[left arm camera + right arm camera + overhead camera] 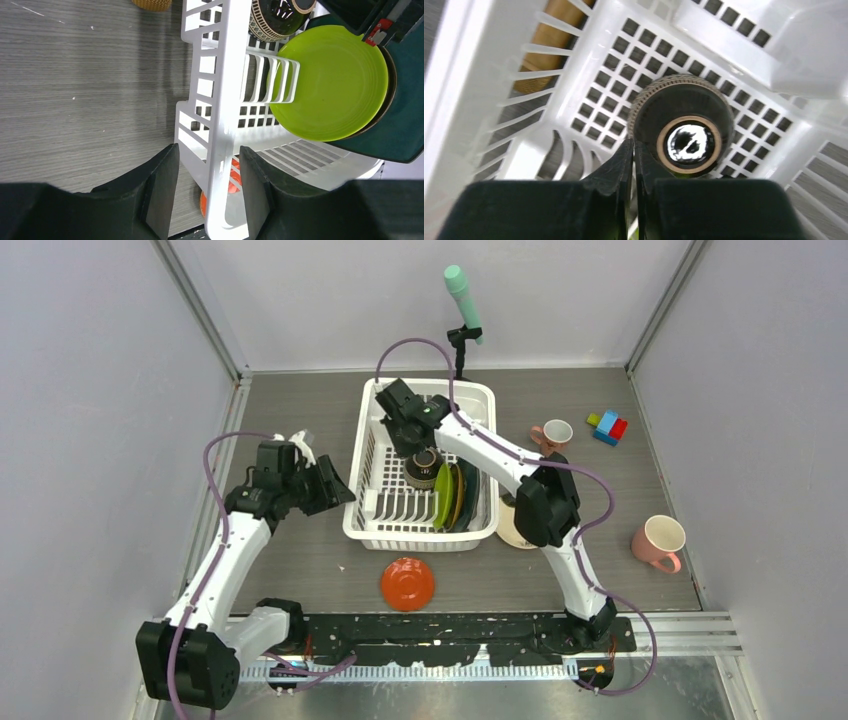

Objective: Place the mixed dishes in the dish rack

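Note:
The white dish rack [420,532] stands mid-table. In it stand a lime-green plate [442,496], a brown-edged plate [391,80] and a dark teal plate [470,498]; a small brown bowl [423,469] lies upside down on its floor [689,135]. My right gripper [418,452] is shut [634,142], its tips above the bowl's edge. My left gripper [335,485] is open and straddles the rack's left rim [209,147]. A red-orange dish [407,583] lies in front of the rack. A cream plate [512,530] lies partly hidden under my right arm. Two pink mugs [556,433] [660,540] stand to the right.
A mint-green cylinder [462,295] on a black stand rises behind the rack. Coloured toy blocks [608,426] lie at the far right. A tan ribbed object [546,50] sits just outside the rack's wall. Grey walls close in both sides.

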You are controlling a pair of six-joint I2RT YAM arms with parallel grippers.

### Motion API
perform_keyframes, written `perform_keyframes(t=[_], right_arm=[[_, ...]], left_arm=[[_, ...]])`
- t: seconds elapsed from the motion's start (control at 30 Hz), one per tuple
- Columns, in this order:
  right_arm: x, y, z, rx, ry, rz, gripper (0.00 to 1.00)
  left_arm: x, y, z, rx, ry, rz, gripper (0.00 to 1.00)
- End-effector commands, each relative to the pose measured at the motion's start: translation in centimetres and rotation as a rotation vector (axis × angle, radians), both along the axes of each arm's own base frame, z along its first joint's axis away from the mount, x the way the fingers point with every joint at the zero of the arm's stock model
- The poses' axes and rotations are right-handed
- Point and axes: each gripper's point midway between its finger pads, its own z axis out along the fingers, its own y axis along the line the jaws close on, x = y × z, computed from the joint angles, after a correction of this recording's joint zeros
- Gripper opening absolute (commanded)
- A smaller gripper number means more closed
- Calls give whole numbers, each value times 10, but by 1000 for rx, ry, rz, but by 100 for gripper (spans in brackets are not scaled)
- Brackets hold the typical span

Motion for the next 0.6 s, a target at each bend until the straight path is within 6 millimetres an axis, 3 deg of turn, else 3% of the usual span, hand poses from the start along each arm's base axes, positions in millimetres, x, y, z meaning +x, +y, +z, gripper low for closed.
perform_keyframes(t=[0.0,0.1,0.27,0.4,0.57], right_arm=[[-2,34,22,158,-1,1,10],[-1,36,3,137,21,-36,9],[2,17,-32,6,46,-125,9],[14,-13,-36,-114,0,-222,9],[26,-65,-38,-208,23,-338,4]], left_arm=[[5,-6,2,-31,-28,-28,49],[5,-8,-6,-35,-1,-37,49],[4,-13,-13,-48,27,-72,47],[4,-11,-15,-33,28,-74,41],[3,-6,-11,-7,1,-64,40]])
